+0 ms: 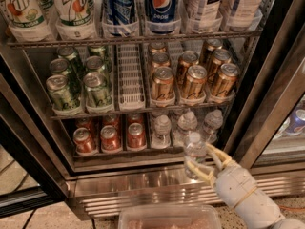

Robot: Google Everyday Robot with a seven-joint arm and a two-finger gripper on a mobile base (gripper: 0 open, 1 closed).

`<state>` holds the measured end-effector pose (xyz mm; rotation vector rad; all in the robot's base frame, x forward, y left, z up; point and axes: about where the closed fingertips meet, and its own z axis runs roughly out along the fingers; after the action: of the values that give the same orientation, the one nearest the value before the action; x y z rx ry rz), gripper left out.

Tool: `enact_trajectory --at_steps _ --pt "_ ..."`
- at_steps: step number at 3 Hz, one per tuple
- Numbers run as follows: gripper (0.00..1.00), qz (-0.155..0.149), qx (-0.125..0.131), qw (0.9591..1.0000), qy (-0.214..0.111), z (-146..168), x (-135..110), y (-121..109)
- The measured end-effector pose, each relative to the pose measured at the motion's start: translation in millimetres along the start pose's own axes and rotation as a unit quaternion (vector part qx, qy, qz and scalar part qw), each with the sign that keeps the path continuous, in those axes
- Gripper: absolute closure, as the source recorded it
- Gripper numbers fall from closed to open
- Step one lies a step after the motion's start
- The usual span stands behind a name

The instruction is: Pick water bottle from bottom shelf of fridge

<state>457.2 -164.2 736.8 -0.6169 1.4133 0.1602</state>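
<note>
So the pincer (197,157) is pinching a water bottle (194,144) just in front of the fridge (143,181) bottom shelf (114,153)

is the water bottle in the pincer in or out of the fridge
out: the water bottle is held upright in the pincer, in front of the bottom shelf lip, not on the rack
</note>
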Motion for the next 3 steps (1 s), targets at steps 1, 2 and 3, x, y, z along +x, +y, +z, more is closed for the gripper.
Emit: enact_trajectory --at_steps 1,2,3 --pt "1.00 0.023 -0.080 0.9965 -0.003 -15.5 -20.9 41.7" --pt "1.00 0.034 -0.160 0.9864 -0.018 -28.8 -42.9 78.2" --pt "1.00 0.055 -0.228 0.9706 -0.054 -41.7 -66.3 108.3"
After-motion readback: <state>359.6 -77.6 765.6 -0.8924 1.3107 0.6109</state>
